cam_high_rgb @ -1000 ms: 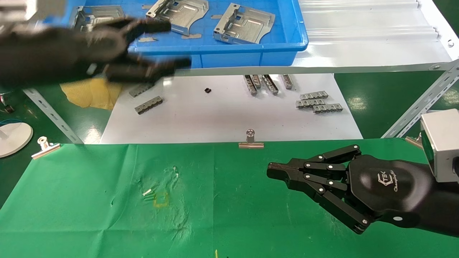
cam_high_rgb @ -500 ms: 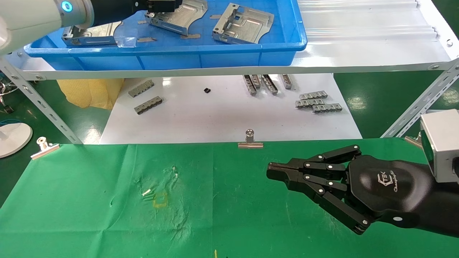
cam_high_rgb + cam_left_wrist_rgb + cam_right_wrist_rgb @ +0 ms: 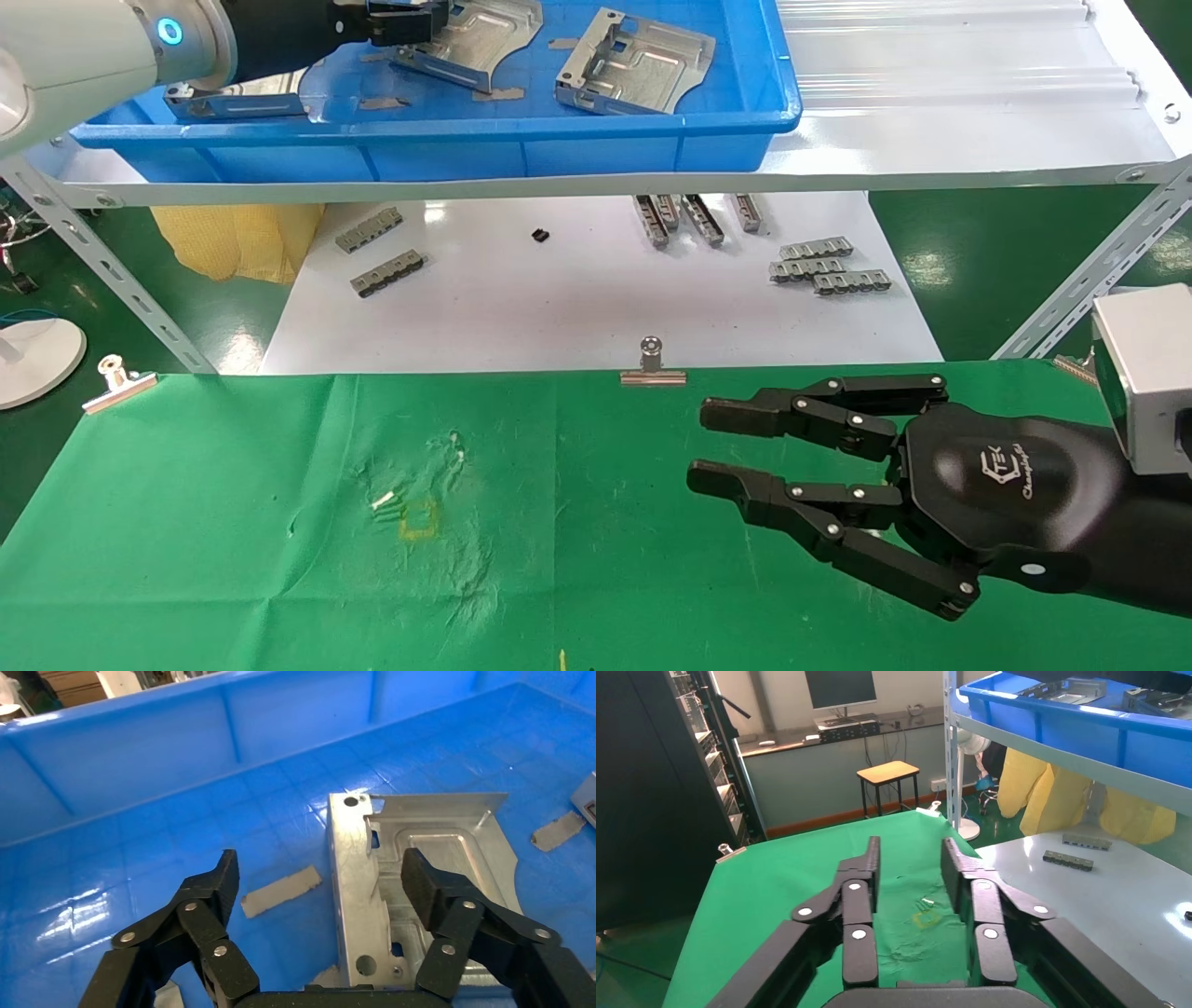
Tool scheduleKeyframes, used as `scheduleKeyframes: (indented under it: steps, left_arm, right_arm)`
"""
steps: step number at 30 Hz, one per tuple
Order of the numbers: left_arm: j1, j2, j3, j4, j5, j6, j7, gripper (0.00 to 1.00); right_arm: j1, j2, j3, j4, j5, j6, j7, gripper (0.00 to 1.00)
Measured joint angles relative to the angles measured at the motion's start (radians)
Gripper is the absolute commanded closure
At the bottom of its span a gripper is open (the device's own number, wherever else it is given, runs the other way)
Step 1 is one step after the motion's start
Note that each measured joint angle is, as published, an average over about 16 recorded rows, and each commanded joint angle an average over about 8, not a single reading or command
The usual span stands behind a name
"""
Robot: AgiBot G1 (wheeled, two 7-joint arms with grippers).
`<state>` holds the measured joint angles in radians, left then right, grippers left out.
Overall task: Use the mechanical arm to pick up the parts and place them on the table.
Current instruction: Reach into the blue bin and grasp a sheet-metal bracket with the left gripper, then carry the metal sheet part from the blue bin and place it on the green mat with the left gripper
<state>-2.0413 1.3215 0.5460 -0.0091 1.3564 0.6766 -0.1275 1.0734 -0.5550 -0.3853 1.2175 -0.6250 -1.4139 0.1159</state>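
Three silver parts lie in the blue tray [image 3: 559,149] on the shelf: one in the middle [image 3: 484,42], one to the right [image 3: 638,65], one at the left [image 3: 237,98] half hidden by my left arm. My left gripper [image 3: 410,20] is open and empty, low over the middle part [image 3: 450,832]. In the left wrist view this gripper [image 3: 320,874] straddles the part's upright flange, one fingertip over the plate, the other over the tray floor. My right gripper [image 3: 700,445] is open and empty high above the green table [image 3: 233,522], also shown in the right wrist view [image 3: 910,850].
A white board [image 3: 577,298] below the shelf holds small grey toothed strips [image 3: 829,266]. Binder clips [image 3: 652,363] sit on the cloth's far edge. Slanted shelf struts [image 3: 121,289] stand at both sides. A grey scrap [image 3: 281,891] lies on the tray floor.
My left arm has moved from in front of the tray into it, over the middle part. My right gripper has gone from shut to open, staying in place.
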Motion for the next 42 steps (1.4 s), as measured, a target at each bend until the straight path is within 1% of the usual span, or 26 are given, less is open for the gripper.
scheduleKeyframes:
  steps: [20,27,31,34,38,42]
  left_arm:
    - [0.002,0.003,0.010,-0.001,0.014,-0.024,0.003,1.00]
    - [0.002,-0.003,0.004,-0.010,0.005,0.001,0.008,1.00]
    - [-0.001,-0.015,-0.004,-0.023,-0.008,0.047,0.018,1.00]
    - [-0.006,-0.031,-0.014,-0.038,-0.023,0.106,0.031,1.00]
    - [-0.011,-0.058,-0.028,-0.060,-0.046,0.215,0.057,1.00]
    - [-0.015,-0.093,-0.041,-0.084,-0.070,0.350,0.090,1.00]
  right_arm:
    - [0.000,0.000,0.000,0.000,0.000,0.000,0.000,0.00]
    - [0.000,0.000,0.000,0.000,0.000,0.000,0.000,0.00]
    - [0.000,0.000,0.000,0.000,0.000,0.000,0.000,0.00]
    - [0.000,0.000,0.000,0.000,0.000,0.000,0.000,0.00]
    - [0.000,0.000,0.000,0.000,0.000,0.000,0.000,0.00]
    - [0.000,0.000,0.000,0.000,0.000,0.000,0.000,0.00]
